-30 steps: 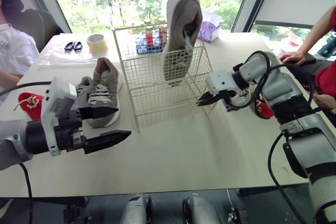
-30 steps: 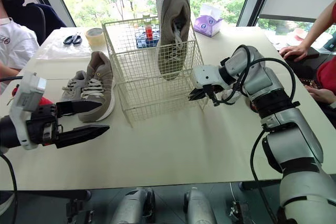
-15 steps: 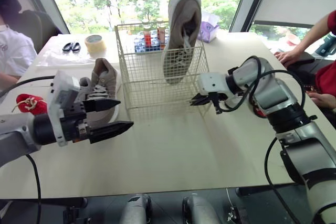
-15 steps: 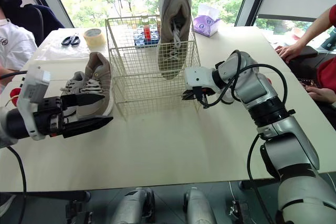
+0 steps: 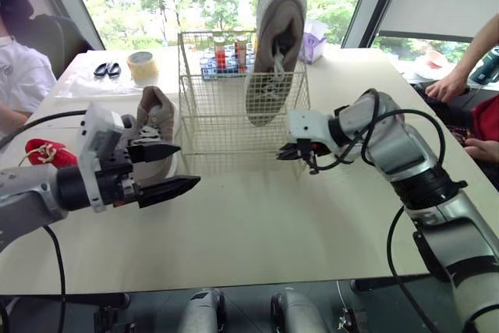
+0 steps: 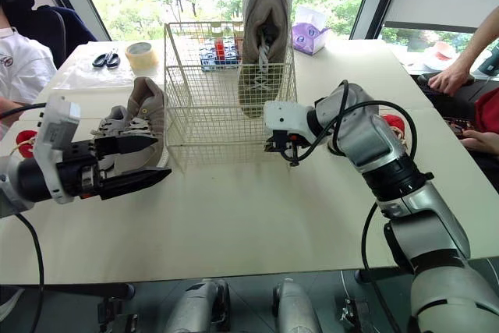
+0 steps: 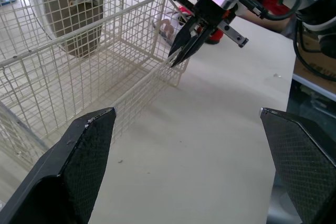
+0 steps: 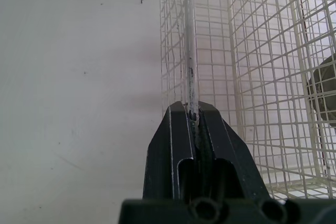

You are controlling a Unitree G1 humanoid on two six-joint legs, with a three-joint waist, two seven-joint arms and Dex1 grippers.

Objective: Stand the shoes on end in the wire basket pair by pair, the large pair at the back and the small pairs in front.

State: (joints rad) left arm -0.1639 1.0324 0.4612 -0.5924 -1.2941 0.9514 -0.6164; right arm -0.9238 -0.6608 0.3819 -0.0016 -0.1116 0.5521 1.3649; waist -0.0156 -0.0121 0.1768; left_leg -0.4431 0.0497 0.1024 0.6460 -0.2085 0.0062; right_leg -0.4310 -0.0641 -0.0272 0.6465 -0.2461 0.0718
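Observation:
A white wire basket (image 5: 189, 93) stands mid-table with one large grey shoe (image 5: 273, 52) on end against its right side. The matching grey shoe (image 5: 156, 118) lies on the table left of the basket. My right gripper (image 5: 282, 154) is shut on the basket's front right corner wire, which the right wrist view shows pinched between the fingers (image 8: 173, 129). My left gripper (image 5: 189, 164) is open just in front of the lying grey shoe, holding nothing. A small red shoe (image 5: 47, 152) lies at the far left, and another red shoe (image 6: 392, 122) is behind my right arm.
A tape roll (image 5: 143, 64) and scissors (image 5: 107, 69) lie at the back left. Small bottles (image 5: 222, 56) and a purple tissue box (image 5: 313, 40) stand behind the basket. A person in white (image 5: 19, 68) sits at the left, and a person's hand (image 5: 452, 83) rests at the right edge.
My right gripper has moved left with the basket's corner in it, swinging the basket's front round and away from me. My left gripper has edged forward toward the lying grey shoe.

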